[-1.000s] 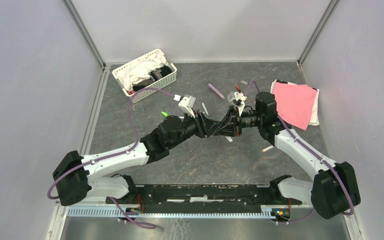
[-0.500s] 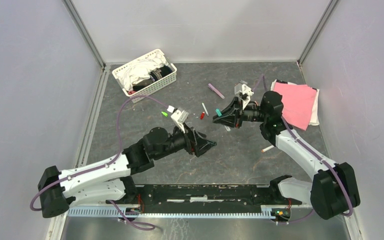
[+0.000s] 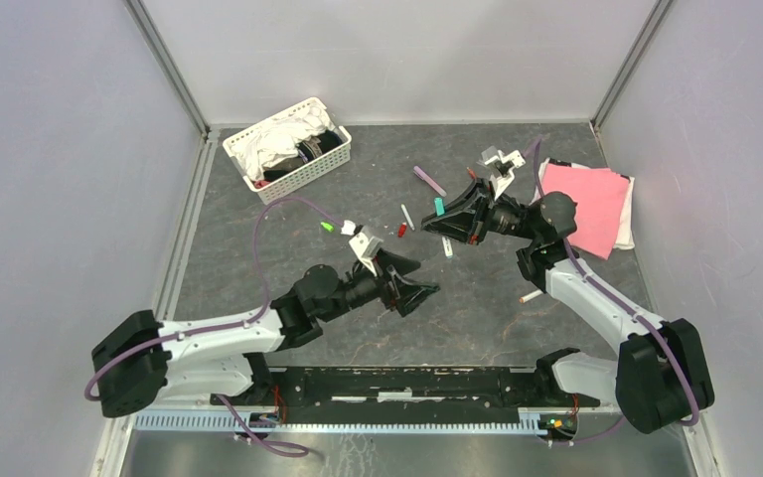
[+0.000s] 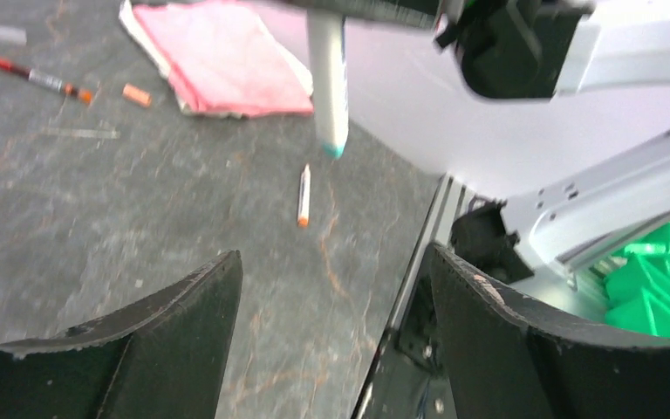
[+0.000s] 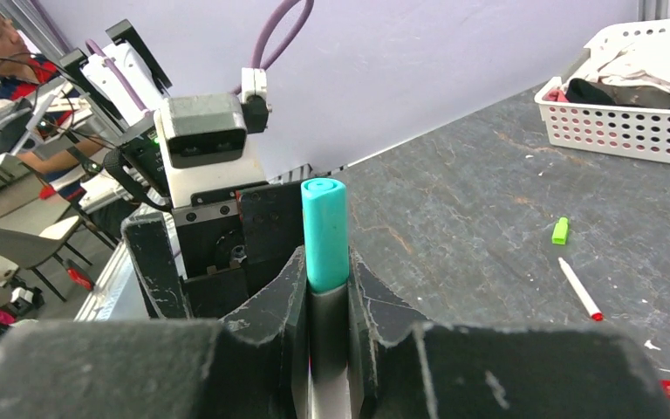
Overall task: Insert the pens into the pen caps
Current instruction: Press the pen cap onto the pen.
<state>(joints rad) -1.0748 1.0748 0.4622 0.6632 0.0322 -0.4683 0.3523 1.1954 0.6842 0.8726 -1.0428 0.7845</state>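
Teal-capped pen (image 5: 324, 229), one, clamped in right pincer (image 5: 325, 266).

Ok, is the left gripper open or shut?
Open: the left gripper has its fingers spread wide, with nothing held between them.

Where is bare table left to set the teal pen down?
Bare: the back strip between basket and purple pen, and the near stretch between the left gripper and orange-tipped pen. Crowded: the middle, from green cap to pink cloth.
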